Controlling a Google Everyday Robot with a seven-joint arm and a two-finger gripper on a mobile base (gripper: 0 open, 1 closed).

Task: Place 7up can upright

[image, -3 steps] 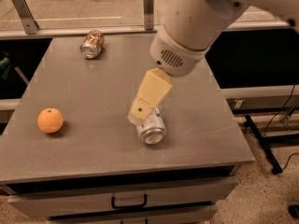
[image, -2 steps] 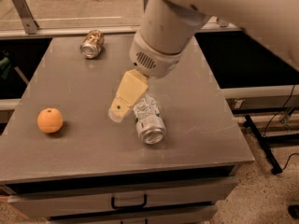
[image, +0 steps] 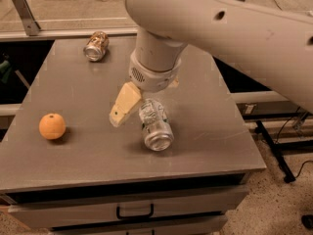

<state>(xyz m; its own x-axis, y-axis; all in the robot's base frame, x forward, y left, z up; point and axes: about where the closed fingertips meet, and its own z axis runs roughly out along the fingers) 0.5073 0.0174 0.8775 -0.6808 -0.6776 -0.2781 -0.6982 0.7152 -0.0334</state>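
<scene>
The 7up can (image: 155, 126) lies on its side near the middle of the grey table (image: 73, 151), its silver end facing the front edge. It is silver-white with green markings and slightly dented. My gripper (image: 143, 107) hangs from the large white arm just above the far end of the can. It is open and holds nothing. One cream finger (image: 124, 105) points down to the left of the can, close beside it. The other finger is mostly hidden behind the wrist and the can.
A gold-tan can (image: 96, 46) lies on its side at the back left of the table. An orange (image: 52, 126) sits at the left. A drawer handle (image: 135, 212) shows below the front edge. Dark cables and a stand leg lie on the floor at right.
My arm has swung left and a little forward. The cream finger moved from over the can to its left side. The can still lies on its side.
</scene>
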